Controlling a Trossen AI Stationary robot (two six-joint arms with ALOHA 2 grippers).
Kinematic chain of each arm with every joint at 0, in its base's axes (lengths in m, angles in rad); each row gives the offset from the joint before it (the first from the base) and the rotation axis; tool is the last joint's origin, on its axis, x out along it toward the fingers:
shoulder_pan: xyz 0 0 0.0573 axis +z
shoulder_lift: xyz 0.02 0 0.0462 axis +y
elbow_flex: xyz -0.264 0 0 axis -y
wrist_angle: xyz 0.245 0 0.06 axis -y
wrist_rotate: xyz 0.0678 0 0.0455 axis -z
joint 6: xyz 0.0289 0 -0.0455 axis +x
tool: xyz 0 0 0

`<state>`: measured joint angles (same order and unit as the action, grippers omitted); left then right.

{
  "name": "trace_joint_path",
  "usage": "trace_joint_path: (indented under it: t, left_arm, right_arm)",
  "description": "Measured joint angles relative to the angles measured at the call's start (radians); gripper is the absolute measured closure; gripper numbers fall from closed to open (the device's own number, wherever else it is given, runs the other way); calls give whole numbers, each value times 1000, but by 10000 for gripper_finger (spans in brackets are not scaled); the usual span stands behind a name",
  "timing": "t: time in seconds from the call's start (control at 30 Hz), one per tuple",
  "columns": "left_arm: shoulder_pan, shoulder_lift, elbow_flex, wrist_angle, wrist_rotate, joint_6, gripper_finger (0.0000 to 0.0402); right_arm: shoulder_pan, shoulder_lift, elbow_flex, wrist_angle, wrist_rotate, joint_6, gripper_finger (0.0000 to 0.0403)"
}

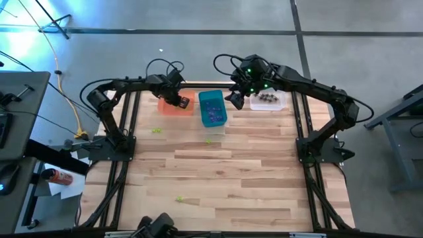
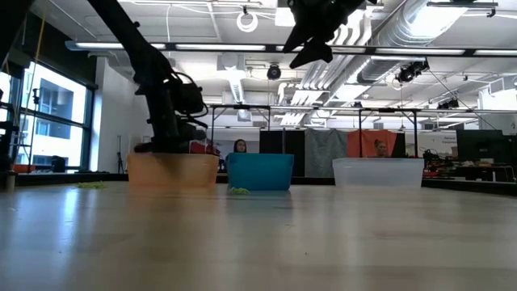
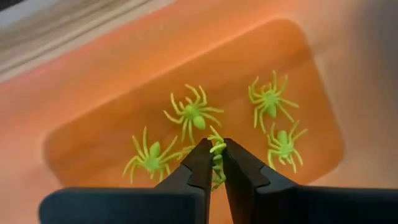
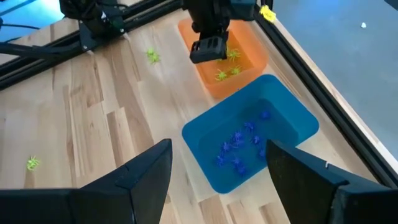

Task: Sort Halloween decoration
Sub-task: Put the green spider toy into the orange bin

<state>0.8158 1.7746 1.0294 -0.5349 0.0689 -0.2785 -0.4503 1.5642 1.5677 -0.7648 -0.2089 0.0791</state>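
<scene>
My left gripper [image 3: 217, 155] hangs fingers-down inside the orange bin [image 1: 173, 106], shut on a yellow-green spider trinket [image 3: 217, 149]. Several more yellow-green spiders [image 3: 193, 115] lie on the bin's floor [image 3: 112, 118]. The right wrist view shows this gripper [image 4: 208, 53] low over the same bin [image 4: 249, 59]. My right gripper [image 4: 217, 168] waits open, high over the teal bin [image 4: 273, 124], which holds several purple-blue spiders [image 4: 239, 146]. Dark spiders [image 1: 266, 97] lie in the clear bin [image 1: 281, 102]. My left gripper pinches one yellow-green spider [image 3: 217, 149] between its two fingertips [image 3: 200, 158], coming from above and pointing down into the orange bin. The spider's legs stick out past the tips. Whether it rests on the bin's floor or hangs just above it, I cannot tell.
Loose yellow-green spiders lie on the wooden table: one left of the bins [image 1: 157, 130], one in front of the teal bin [image 1: 208, 140], one near the front edge [image 1: 179, 198]. The three bins stand in a row at the far edge, with bare wood in front of them.
</scene>
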Motion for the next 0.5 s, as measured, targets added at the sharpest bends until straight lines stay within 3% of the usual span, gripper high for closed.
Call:
trace_joint_path:
  t: [0.5]
  left_arm:
    - [0, -141, 0, -43, -1, 19, 261]
  right_arm:
    - [0, 0, 0, 37, 0, 0, 147]
